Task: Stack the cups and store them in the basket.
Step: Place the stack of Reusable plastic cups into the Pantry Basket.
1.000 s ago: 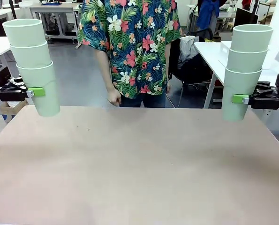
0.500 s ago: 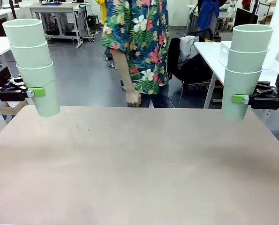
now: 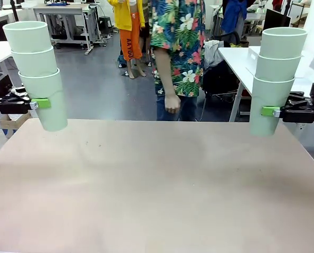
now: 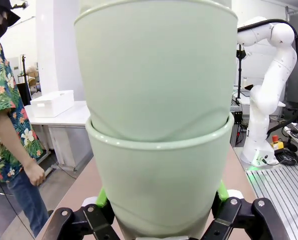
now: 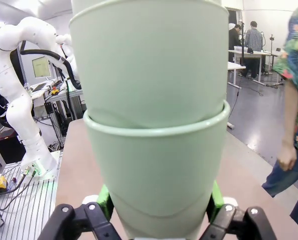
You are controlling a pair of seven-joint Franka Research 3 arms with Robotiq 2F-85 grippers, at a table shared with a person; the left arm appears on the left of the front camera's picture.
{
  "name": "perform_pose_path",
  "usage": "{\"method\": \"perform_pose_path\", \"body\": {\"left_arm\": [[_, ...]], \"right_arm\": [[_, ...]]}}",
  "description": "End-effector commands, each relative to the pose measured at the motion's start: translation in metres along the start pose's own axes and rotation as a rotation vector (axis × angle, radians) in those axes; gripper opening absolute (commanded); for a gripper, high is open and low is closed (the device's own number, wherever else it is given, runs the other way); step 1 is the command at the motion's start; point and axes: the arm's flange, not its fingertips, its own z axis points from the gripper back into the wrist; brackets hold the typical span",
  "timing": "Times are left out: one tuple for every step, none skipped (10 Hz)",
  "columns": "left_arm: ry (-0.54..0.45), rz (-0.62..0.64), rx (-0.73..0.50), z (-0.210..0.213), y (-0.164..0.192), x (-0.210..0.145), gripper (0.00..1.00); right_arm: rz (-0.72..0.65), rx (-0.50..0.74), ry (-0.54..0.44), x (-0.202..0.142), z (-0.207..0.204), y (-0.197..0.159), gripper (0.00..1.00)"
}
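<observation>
Table (image 3: 157, 190): tan top across the lower frame of the front view.
Person (image 3: 180, 47): upper centre, floral shirt, one hand (image 3: 172, 103) hanging just past the far edge.
Left stack of cups (image 3: 38, 68): three nested, upper left, held in the air, leaning slightly.
Right stack of cups (image 3: 275, 74): three nested, upper right, also held in the air.
Left gripper (image 3: 45, 104): partly closed, green pads clamping the bottom cup's wall.
Right gripper (image 3: 266, 112): likewise, pads pressed on both sides of its bottom cup.

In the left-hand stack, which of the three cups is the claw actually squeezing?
The bottom cup: the left gripper clamps its sides with its green pads; the other two cups merely nest inside it, higher up.
</observation>
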Motion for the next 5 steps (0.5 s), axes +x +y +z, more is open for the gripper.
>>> {"method": "perform_pose_path", "body": {"left_arm": [[-0.003, -0.010, -0.003, -0.0007, -0.0015, 0.0039, 0.87], [-0.003, -0.010, -0.003, -0.0007, -0.0015, 0.0039, 0.87], [-0.003, -0.010, -0.003, -0.0007, -0.0015, 0.0039, 0.87], [-0.003, -0.010, -0.003, -0.0007, -0.0015, 0.0039, 0.87], [-0.003, -0.010, -0.003, -0.0007, -0.0015, 0.0039, 0.87]], "right_arm": [[0.005, -0.005, -0.002, 0.0025, 0.0004, 0.0001, 0.87], [0.005, -0.005, -0.002, 0.0025, 0.0004, 0.0001, 0.87], [0.005, -0.005, -0.002, 0.0025, 0.0004, 0.0001, 0.87], [0.005, -0.005, -0.002, 0.0025, 0.0004, 0.0001, 0.87], [0.005, -0.005, -0.002, 0.0025, 0.0004, 0.0001, 0.87]]}}
